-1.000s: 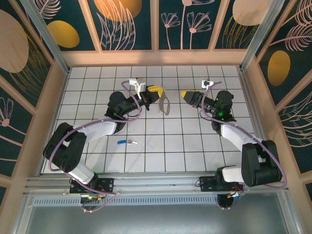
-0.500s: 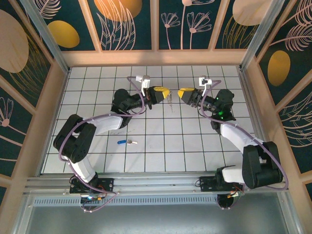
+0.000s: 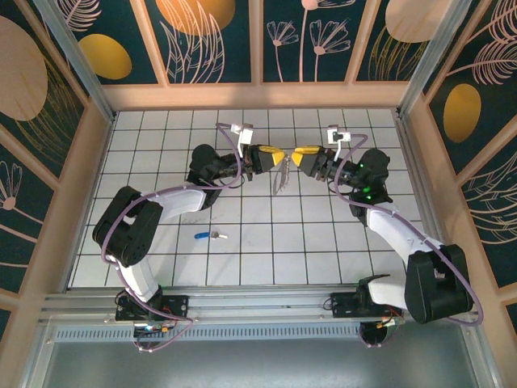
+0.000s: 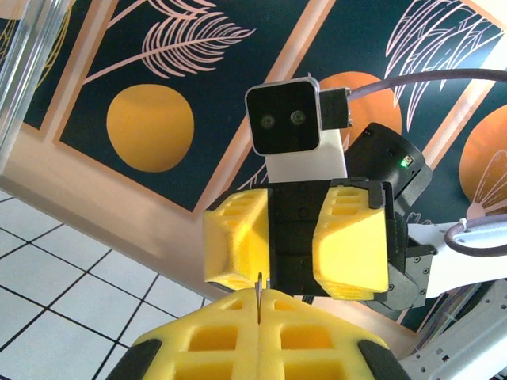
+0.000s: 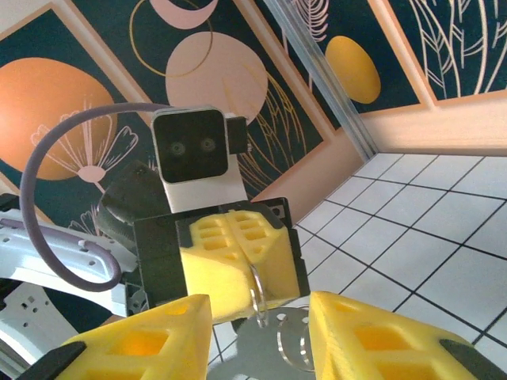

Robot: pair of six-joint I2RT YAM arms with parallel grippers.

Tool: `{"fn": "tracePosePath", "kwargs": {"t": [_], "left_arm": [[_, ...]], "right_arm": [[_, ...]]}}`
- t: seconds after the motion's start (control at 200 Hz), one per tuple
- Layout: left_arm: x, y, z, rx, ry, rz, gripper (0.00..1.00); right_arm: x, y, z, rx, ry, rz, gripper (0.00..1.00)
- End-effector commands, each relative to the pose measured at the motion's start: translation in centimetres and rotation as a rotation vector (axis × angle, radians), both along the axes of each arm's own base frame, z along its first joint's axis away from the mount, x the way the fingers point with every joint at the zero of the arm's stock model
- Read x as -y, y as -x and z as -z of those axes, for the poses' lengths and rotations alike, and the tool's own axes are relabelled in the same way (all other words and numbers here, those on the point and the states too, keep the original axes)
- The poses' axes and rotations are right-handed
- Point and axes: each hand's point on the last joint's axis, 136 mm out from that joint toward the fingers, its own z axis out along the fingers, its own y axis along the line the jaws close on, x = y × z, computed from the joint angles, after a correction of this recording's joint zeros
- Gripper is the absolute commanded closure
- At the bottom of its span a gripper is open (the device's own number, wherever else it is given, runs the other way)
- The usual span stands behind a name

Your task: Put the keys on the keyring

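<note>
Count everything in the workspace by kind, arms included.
Arms: 2, the left arm and the right arm
Key: 1
Keyring: 1
Total: 4

Key [image 3: 210,236]: small, silver blade with a bright blue head, lying flat on the white tiles [image 3: 258,259] in the near-left part, head to the left, blade to the right. Keyring [image 3: 279,173]: thin metal ring [image 5: 255,286] carrying a flat greyish strap [image 5: 273,342]. It is raised off the tiles over the far middle, the ring pinched in the closed left gripper [image 3: 283,156] and the strap dangling below. Key and keyring well apart; key not on the ring.
</note>
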Motion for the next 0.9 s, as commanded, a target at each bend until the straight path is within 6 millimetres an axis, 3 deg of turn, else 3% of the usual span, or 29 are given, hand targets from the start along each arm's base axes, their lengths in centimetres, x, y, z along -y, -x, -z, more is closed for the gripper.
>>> {"fn": "tracePosePath", "kwargs": {"t": [0.0, 0.626, 0.786, 0.896], "left_arm": [[-0.3, 1.1, -2.9, 0.060, 0.042, 0.022, 1.00], [-0.3, 1.3, -3.1, 0.055, 0.043, 0.027, 1.00], [-0.3, 1.3, -3.1, 0.055, 0.042, 0.032, 1.00], [-0.3, 1.3, -3.0, 0.053, 0.040, 0.032, 1.00]], "right_arm": [[-0.6, 0.8, -2.4, 0.090, -0.012, -0.026, 0.64], [-1.9, -0.3, -1.1, 0.041, -0.013, -0.035, 0.75], [-2.0, -0.6, -0.9, 0.035, -0.014, -0.035, 0.83], [-2.0, -0.7, -0.9, 0.034, -0.013, -0.033, 0.96]]}}
